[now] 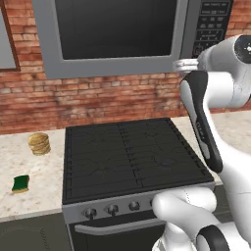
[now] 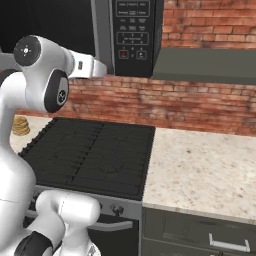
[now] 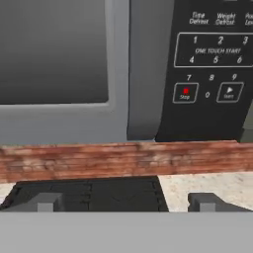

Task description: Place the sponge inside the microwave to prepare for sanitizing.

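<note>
The sponge (image 1: 20,183) lies at the lower left of the left base view on the speckled counter (image 1: 34,171), below the tan stacked discs (image 1: 39,143). The microwave (image 1: 117,37) fills the top of that frame, door closed. In the hand view the gripper (image 3: 126,201) faces it, fingers (image 3: 47,201) spread wide, holding nothing.

My two base cameras look forward and down from behind the arm, left and right, sharing the stove (image 1: 132,157) and microwave (image 1: 117,34). My hand camera faces the microwave's button panel (image 3: 212,69) closely.
</note>
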Controlling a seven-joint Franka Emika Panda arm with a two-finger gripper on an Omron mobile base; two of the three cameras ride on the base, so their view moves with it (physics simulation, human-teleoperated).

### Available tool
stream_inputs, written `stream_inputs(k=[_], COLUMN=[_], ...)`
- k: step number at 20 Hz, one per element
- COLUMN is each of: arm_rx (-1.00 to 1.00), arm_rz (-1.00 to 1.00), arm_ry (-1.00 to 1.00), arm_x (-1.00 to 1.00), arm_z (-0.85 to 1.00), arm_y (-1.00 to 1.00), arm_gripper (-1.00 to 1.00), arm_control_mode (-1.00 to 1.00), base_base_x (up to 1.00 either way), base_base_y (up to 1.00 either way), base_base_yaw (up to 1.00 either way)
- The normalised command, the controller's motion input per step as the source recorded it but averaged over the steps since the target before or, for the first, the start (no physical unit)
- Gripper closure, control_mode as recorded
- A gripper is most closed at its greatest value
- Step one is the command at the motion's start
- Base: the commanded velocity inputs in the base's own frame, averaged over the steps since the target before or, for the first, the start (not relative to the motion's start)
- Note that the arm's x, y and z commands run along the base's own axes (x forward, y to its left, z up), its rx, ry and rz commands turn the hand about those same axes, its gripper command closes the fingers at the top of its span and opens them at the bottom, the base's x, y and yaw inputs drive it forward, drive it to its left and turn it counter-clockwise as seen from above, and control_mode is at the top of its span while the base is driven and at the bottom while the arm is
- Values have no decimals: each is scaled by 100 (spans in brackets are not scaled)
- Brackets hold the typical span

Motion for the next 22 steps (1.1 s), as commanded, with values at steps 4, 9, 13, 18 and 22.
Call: stream_inputs(k=[4, 9, 13, 18, 22], arm_rx=[-8, -4, 5, 7, 5], arm_rz=[-6, -7, -1, 0, 0], arm_ry=[-11, -10, 3, 10, 12], arm_x=[0, 0, 12, 21, 28], arm_z=[90, 55, 4, 0, 0], arm_y=[-5, 0, -19, -19, -16], arm_gripper=[-100, -100, -100, -100, -100], arm_control_mode=[-100, -100, -100, -100, -100], base_base_x=[0, 0, 0, 0, 0], base_base_y=[0, 0, 0, 0, 0], base_base_yaw=[0, 0, 0, 0, 0])
